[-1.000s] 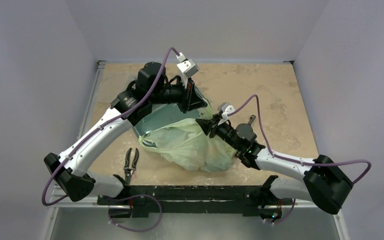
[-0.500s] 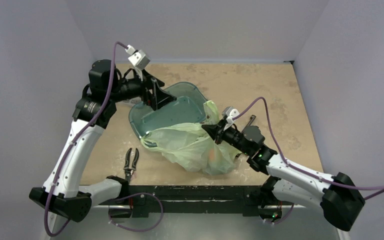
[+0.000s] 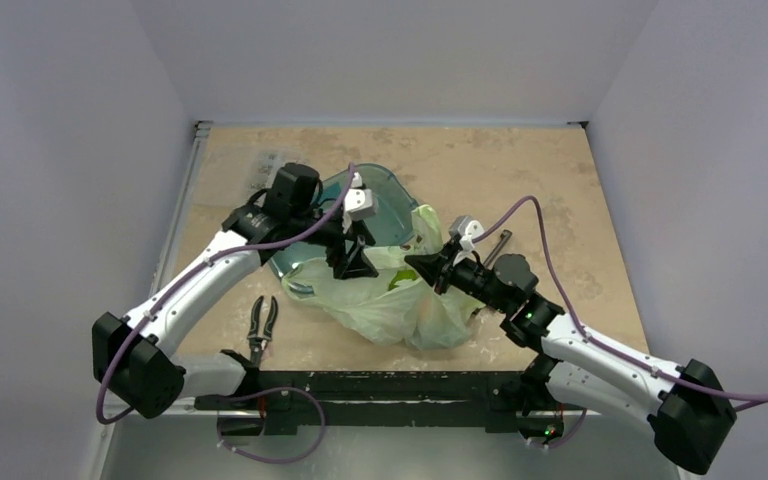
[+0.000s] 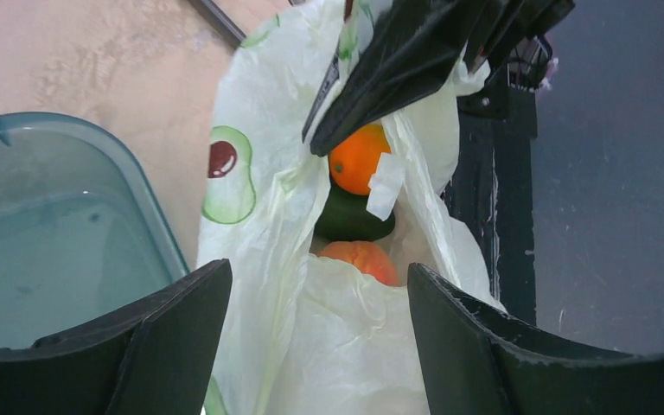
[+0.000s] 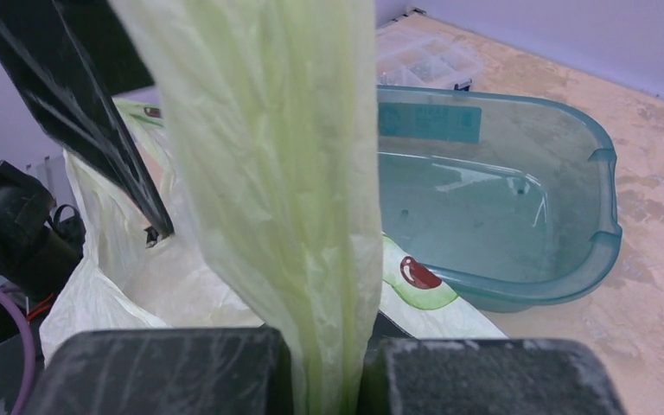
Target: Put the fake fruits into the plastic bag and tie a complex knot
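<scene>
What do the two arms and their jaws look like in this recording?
Both the left arm and right arm have white links with black joint housings and black bases. A purple cable loops along each to a small white camera block at the wrist. The jaws are matte black, flat, with pale scuffs.

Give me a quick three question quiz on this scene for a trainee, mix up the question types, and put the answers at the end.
1. True or false: the right pincer is shut on the plastic bag.
2. Where do the pliers lie? A inside the bag; B on the table, left of the bag; C on top of the bag.
3. Fill in: the left pincer, over the bag's mouth, is ____.
Key: 1 true; 2 B; 3 open.
</scene>
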`<move>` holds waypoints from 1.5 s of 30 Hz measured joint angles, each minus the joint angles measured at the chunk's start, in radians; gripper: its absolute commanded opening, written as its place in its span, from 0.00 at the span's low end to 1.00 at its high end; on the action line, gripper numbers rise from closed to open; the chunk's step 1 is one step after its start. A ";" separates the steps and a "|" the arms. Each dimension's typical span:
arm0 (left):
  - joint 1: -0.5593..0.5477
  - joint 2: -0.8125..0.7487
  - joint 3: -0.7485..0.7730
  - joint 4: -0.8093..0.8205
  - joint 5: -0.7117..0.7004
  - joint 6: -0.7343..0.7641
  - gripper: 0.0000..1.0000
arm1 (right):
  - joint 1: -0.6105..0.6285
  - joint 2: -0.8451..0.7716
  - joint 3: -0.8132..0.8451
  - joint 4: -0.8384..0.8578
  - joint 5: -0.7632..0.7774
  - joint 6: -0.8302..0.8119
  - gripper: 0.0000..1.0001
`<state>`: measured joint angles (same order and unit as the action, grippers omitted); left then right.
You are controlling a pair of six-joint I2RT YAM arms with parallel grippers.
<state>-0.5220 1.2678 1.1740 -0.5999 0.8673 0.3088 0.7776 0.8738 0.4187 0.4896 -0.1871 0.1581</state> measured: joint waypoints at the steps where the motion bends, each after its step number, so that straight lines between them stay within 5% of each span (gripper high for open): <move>1: -0.013 0.005 -0.028 0.024 -0.004 0.003 0.65 | 0.000 0.000 0.001 -0.005 0.000 0.011 0.00; 8: -0.090 0.010 -0.170 0.183 -0.035 0.018 0.00 | -0.001 0.000 0.023 -0.020 0.018 0.061 0.00; 10: -0.115 0.007 -0.181 0.220 -0.053 0.014 0.00 | -0.004 0.000 0.031 -0.019 0.020 0.078 0.04; 15: -0.204 -0.039 -0.238 0.315 -0.114 -0.022 0.00 | -0.008 0.008 0.036 -0.006 0.024 0.120 0.49; 17: -0.235 -0.048 -0.241 0.335 -0.127 -0.035 0.00 | -0.008 0.019 0.036 0.005 0.029 0.132 0.52; 22: -0.294 -0.058 -0.241 0.372 -0.156 -0.037 0.00 | -0.008 0.083 0.036 0.033 0.058 0.158 0.43; 26: -0.365 -0.075 -0.245 0.374 -0.168 -0.004 0.00 | -0.008 0.131 0.036 0.051 0.102 0.172 0.25; 29: -0.404 -0.097 -0.260 0.369 -0.172 0.029 0.00 | -0.008 0.152 0.036 0.058 0.126 0.179 0.00; 30: -0.409 -0.100 -0.262 0.368 -0.178 0.040 0.00 | -0.008 0.155 0.036 0.059 0.129 0.177 0.00; 31: -0.410 -0.101 -0.262 0.365 -0.187 0.049 0.08 | -0.008 0.158 0.036 0.059 0.133 0.180 0.00; 34: -0.403 -0.105 -0.260 0.329 -0.211 0.072 0.58 | -0.008 0.160 0.034 0.057 0.136 0.171 0.00; 36: -0.373 -0.116 -0.243 0.266 -0.208 0.058 0.76 | -0.008 0.153 0.030 0.056 0.140 0.148 0.00; 41: -0.092 -0.187 -0.090 0.067 -0.185 -0.064 1.00 | -0.008 0.086 0.020 0.038 0.162 0.071 0.00; 45: 0.137 -0.243 0.048 -0.097 -0.167 -0.143 1.00 | -0.008 0.033 0.020 0.034 0.171 0.037 0.00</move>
<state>-0.3847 1.0252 1.2217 -0.6968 0.6998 0.1661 0.7692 0.9066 0.4385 0.5236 -0.0166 0.1955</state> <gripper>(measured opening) 0.996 0.005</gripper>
